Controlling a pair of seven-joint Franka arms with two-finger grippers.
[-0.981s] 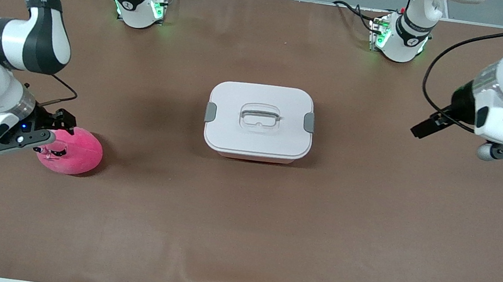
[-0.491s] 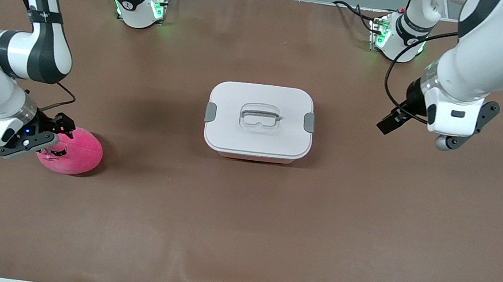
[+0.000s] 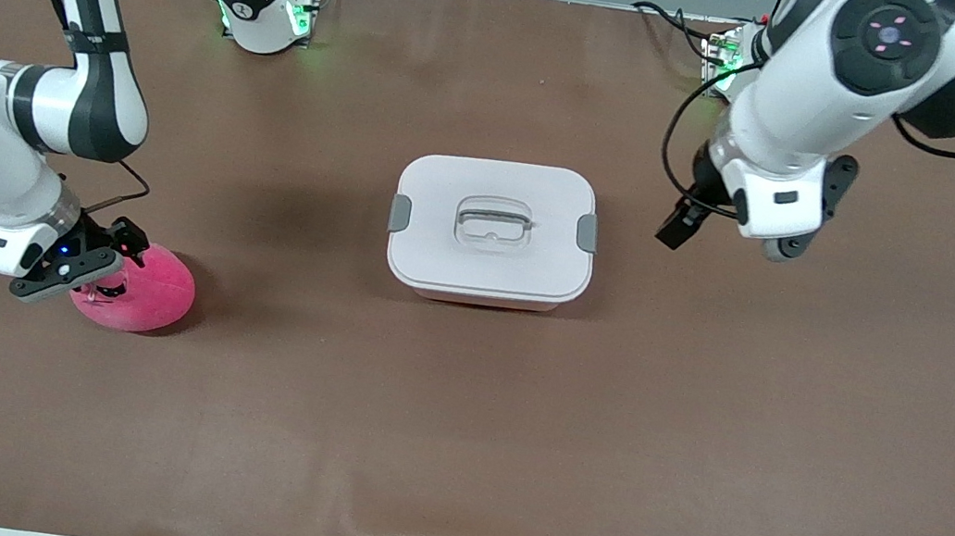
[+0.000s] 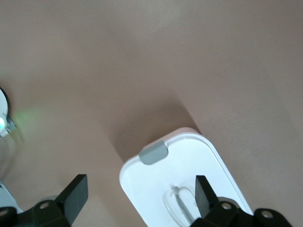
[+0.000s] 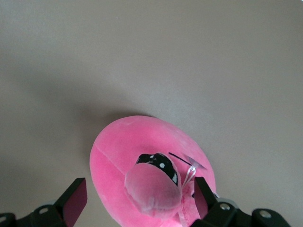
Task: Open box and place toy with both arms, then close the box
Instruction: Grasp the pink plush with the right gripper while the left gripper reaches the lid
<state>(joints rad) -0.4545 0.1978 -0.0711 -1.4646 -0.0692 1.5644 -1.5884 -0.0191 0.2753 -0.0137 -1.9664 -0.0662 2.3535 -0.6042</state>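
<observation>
The box (image 3: 489,251), a pink tub under a white lid with grey side clips (image 3: 587,232) and a recessed handle (image 3: 495,219), stands shut at mid-table. My left gripper (image 3: 680,225) is open and empty in the air just off the box's end toward the left arm. In the left wrist view its gripper (image 4: 140,184) has one clip (image 4: 154,152) and the lid (image 4: 199,156) below it. The pink toy (image 3: 152,292) lies toward the right arm's end. My right gripper (image 3: 109,265) is open low over it, fingers either side of the toy (image 5: 142,142) and its eye.
The brown table (image 3: 452,451) has wide bare cloth all round the box and the toy. The two arm bases (image 3: 265,14) stand at the table's edge farthest from the front camera, with cables beside the left arm's base (image 3: 752,78).
The left arm has swung in from the table's end to beside the box. The right gripper has shifted slightly over the toy, which has not moved.
</observation>
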